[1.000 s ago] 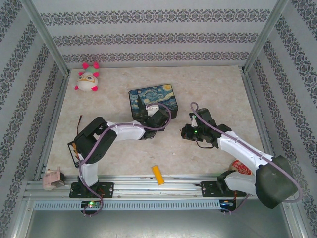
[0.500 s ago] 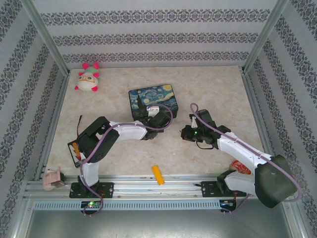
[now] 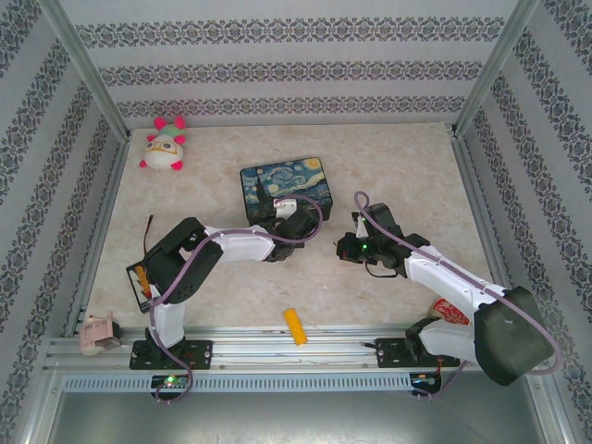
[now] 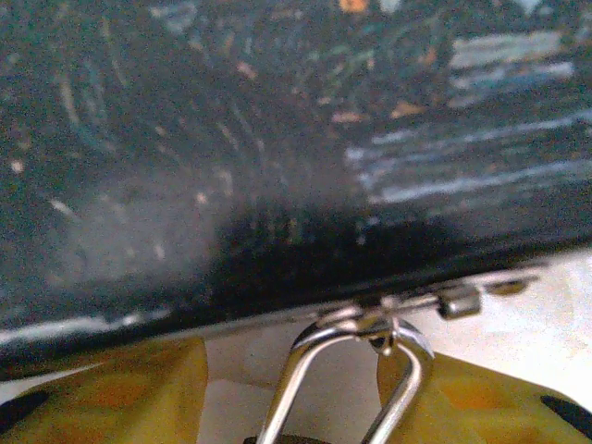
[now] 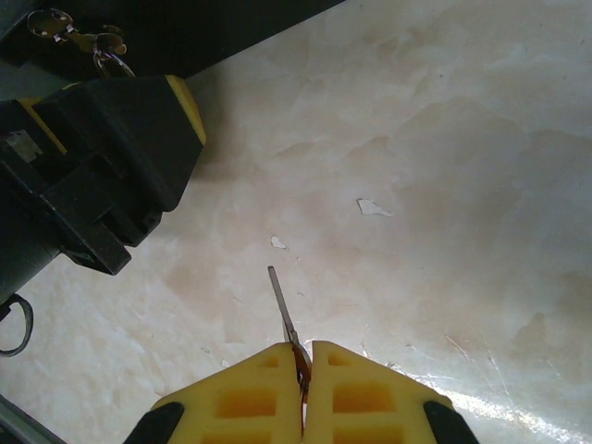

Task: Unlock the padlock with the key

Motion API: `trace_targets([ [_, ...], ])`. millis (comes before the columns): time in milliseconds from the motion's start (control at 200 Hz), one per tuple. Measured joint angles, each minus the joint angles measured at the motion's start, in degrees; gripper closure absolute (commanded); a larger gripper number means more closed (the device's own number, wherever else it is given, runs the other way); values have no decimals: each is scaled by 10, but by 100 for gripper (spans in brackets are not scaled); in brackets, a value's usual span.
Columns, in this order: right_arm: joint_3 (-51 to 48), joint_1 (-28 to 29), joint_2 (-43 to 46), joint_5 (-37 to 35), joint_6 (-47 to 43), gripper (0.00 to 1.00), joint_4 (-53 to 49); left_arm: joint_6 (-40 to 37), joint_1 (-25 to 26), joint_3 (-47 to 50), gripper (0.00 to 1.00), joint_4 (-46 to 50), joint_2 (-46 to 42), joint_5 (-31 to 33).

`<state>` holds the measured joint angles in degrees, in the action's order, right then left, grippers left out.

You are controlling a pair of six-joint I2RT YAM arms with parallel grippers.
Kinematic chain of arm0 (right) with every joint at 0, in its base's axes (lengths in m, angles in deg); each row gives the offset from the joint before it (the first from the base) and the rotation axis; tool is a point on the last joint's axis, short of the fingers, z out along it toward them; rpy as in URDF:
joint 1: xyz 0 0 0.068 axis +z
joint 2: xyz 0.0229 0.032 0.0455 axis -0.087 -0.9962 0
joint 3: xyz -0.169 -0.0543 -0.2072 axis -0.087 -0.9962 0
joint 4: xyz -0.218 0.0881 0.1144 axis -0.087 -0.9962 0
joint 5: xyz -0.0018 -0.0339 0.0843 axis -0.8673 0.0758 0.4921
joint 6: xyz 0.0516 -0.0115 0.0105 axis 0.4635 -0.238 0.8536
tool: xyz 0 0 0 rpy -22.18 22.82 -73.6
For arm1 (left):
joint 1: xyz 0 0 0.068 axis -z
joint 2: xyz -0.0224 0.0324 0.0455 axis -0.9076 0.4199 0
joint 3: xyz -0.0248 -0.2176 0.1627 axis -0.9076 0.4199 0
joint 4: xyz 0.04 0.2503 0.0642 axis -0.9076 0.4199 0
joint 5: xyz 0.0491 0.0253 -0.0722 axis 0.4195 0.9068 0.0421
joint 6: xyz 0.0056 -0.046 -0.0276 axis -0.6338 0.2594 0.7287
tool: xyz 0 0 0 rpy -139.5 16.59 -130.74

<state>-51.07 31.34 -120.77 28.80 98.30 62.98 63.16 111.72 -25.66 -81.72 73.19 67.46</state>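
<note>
Left arm (image 3: 231, 244) bends at the elbow and reaches rightward. The left pincer (image 3: 277, 222) sits low with its yellow fingers (image 4: 111, 393) apart; their grip is hidden. Right arm (image 3: 458, 277) stretches leftward, and the right pincer (image 5: 303, 356) is pressed together on the key (image 5: 282, 301).

A dark painted box (image 3: 285, 183) is set near the middle of the marbled table (image 3: 407, 176). A white and pink plush toy (image 3: 165, 148) is placed toward the far left corner. A yellow block (image 3: 294, 326) is laid at the near edge.
</note>
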Motion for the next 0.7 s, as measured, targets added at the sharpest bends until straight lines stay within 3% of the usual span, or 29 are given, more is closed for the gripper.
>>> trace_targets([
  [280, 0, 0, 0, 0, 1, 100, 2, -2, 0, -6, 54, 4, 17, 0],
  [700, -2, 0, 0, 0, 1, 100, 11, -10, 0, -9, 79, 5, 18, -6],
])
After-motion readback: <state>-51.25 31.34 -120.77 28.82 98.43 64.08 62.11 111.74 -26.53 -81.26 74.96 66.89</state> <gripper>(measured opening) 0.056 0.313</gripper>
